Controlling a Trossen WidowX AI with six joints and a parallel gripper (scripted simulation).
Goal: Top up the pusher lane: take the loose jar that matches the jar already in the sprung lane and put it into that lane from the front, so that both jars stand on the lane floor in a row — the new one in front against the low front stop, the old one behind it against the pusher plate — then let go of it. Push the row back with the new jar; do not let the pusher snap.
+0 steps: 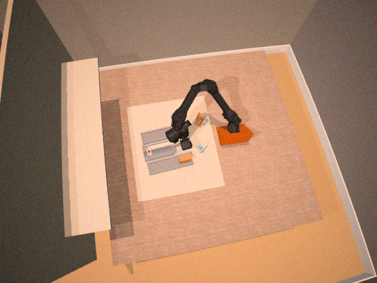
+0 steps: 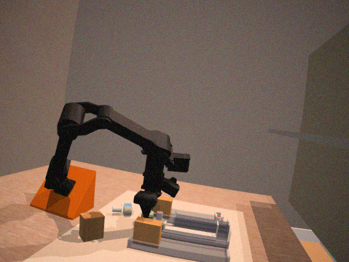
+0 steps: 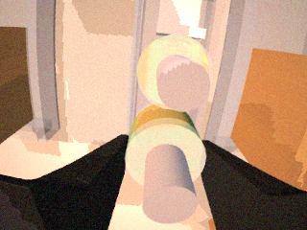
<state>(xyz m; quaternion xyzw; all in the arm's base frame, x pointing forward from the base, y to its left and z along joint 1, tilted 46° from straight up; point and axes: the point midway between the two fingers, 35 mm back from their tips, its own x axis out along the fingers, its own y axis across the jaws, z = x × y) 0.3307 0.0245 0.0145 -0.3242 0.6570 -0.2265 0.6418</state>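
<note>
My gripper points down over the front of the sprung lane, shut on a jar with a pale green shoulder, yellow band and grey cap. The held jar is upright or nearly so. The matching jar, with a grey cap, stands in the lane just behind it; in the wrist view the two overlap, and I cannot tell whether they touch. The lane's pale floor runs back from them. The held jar's base, the front stop and the pusher plate's contact are hidden or unclear.
Orange boxes stand on the side lanes: one on one side, another opposite. A loose box stands in front. A blue-banded jar lies on its side. A red-marked white piece is near the back.
</note>
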